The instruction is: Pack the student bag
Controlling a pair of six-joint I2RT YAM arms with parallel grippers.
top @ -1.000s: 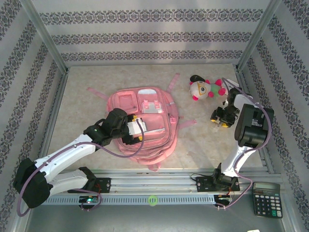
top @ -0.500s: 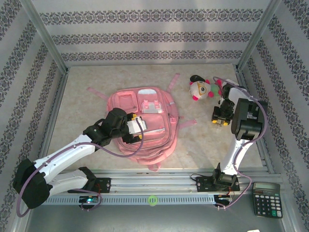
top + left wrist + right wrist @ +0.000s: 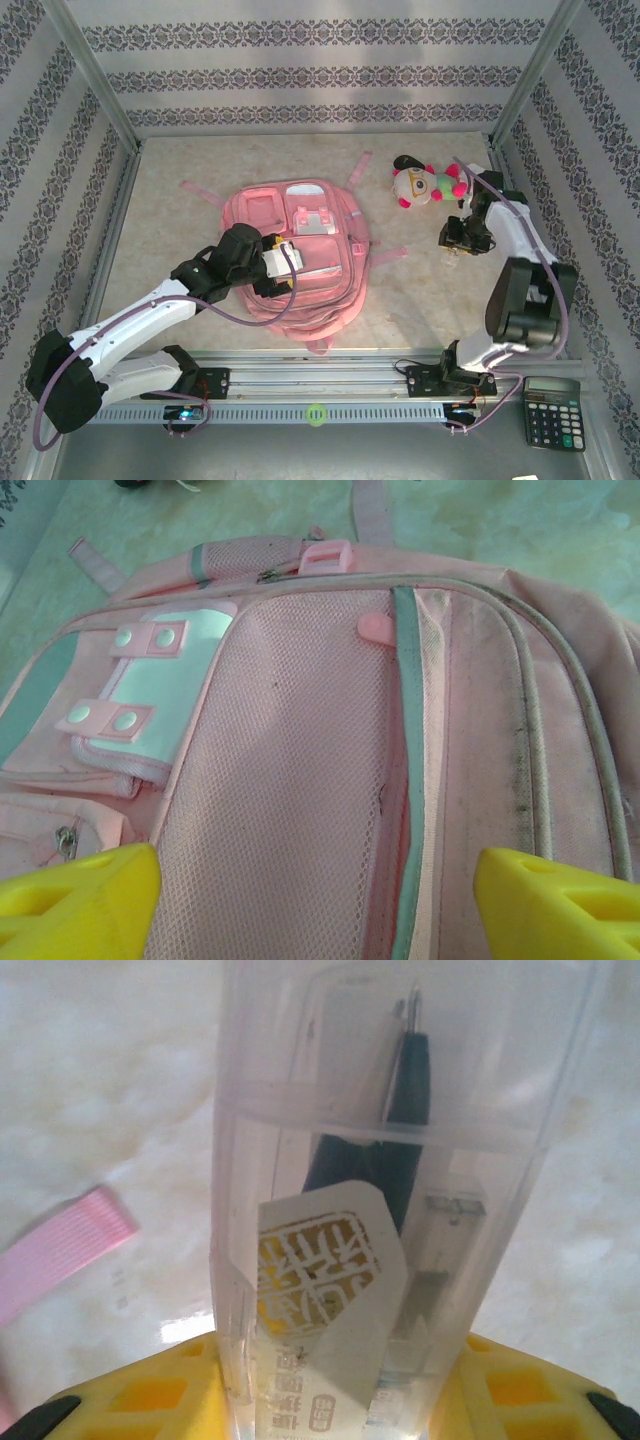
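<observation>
The student bag (image 3: 300, 250), a big pink backpack, lies flat mid-table with its front pockets up. My left gripper (image 3: 275, 265) hovers open over its mesh pocket (image 3: 290, 780); the two yellow fingertips (image 3: 80, 900) stand wide apart with only fabric below them. My right gripper (image 3: 455, 238) is to the right of the bag, low over the table. It is shut on a clear plastic case (image 3: 400, 1160) holding dark pens and a printed label, pinched between the yellow fingers (image 3: 150, 1390).
A plush toy (image 3: 425, 183) lies just behind the right gripper. A pink bag strap (image 3: 60, 1250) lies on the table left of the case. A calculator (image 3: 553, 410) sits outside the frame at the near right. Patterned walls enclose the table.
The right gripper's jaws have closed in on the clear case, and that arm's elbow has swung back toward the near edge. The left arm has not moved.
</observation>
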